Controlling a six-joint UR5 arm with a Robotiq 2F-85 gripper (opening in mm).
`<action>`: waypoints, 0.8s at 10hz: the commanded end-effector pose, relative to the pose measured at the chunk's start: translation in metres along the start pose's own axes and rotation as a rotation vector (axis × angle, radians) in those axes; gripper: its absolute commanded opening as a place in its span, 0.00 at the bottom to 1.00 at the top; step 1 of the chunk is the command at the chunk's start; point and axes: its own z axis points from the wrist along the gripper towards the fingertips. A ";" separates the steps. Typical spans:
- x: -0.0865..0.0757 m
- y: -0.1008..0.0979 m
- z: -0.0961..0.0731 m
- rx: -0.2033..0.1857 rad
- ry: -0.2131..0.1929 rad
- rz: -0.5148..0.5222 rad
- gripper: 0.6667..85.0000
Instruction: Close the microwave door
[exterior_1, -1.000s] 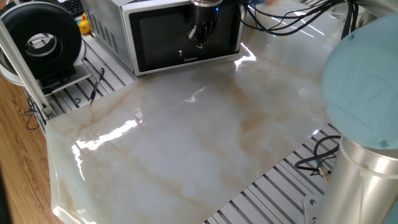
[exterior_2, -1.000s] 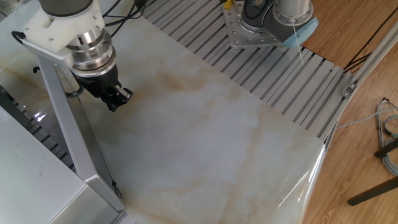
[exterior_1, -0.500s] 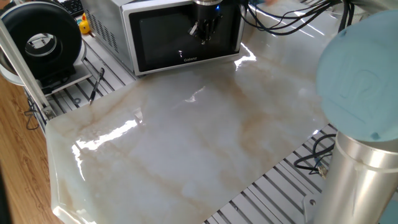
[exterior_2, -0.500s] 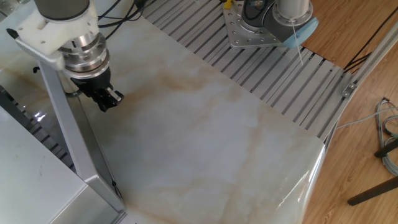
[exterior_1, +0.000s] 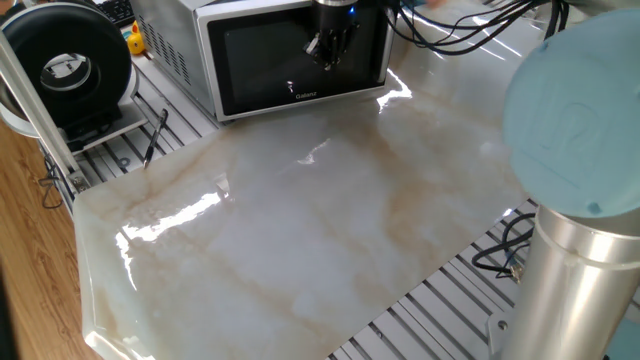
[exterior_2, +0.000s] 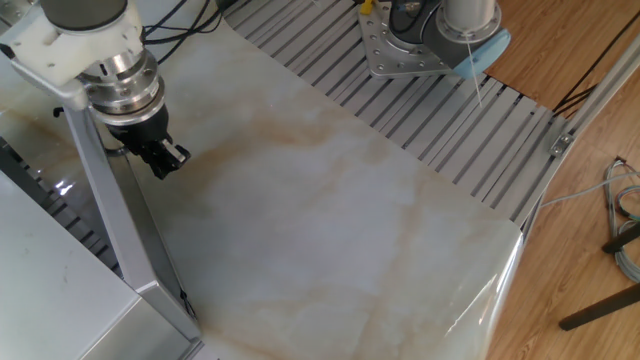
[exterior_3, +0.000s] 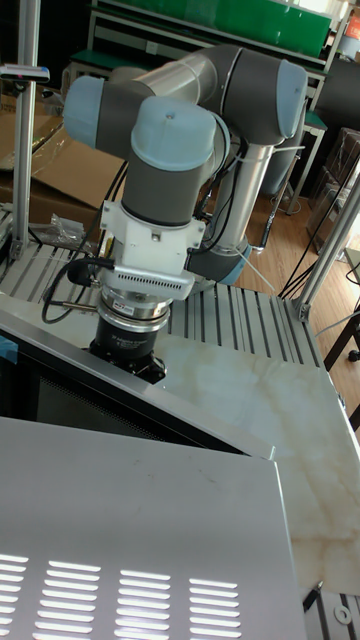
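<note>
The silver-white microwave (exterior_1: 165, 40) stands at the back of the marble tabletop (exterior_1: 300, 220). Its dark glass microwave door (exterior_1: 270, 60) stands partly open, angled away from the front. In the tall fixed view the door's top edge (exterior_3: 200, 420) still angles slightly away from the oven top (exterior_3: 130, 530), leaving a dark gap. My gripper (exterior_1: 328, 52) points down, shut with nothing in it, right against the door's outer face near its free side. In the other fixed view the gripper (exterior_2: 162, 162) sits beside the door's silver edge (exterior_2: 120, 230). The tall fixed view hides the fingertips behind the door.
A round black fan-like device (exterior_1: 65, 65) and a yellow toy (exterior_1: 135, 40) sit left of the microwave. Cables (exterior_1: 450, 30) trail behind the arm's right side. The arm's base column (exterior_1: 590, 220) stands at the front right, on ribbed aluminium (exterior_2: 450, 130).
The gripper has moved towards the microwave, but the door's edge has stayed where it was, leaving the gap unchanged.
</note>
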 end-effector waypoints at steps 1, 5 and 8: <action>0.002 -0.006 0.004 0.004 0.020 0.027 0.01; -0.001 -0.009 0.012 0.018 0.022 0.007 0.01; -0.011 -0.014 0.015 0.025 0.008 -0.027 0.01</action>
